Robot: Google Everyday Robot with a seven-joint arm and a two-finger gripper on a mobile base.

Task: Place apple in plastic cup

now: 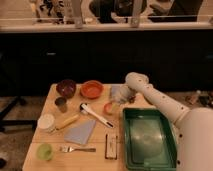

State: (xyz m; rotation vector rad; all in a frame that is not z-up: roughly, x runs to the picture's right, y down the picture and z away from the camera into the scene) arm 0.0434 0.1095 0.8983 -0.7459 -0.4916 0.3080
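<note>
Tool (118,101) pressed together just beside the apple (108,108) (round, with no long axis to tell).

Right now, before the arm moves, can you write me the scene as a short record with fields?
surface: wooden table
apple: on the table near the middle, beside the far left corner of the green tray
gripper: shut, low over the table, just right of the apple; whether it grips the apple is unclear
green cup: upright at the front left corner, far from the apple
bowls: dark red bowl and orange bowl, side by side at the back
task state: apple not yet in a cup
</note>
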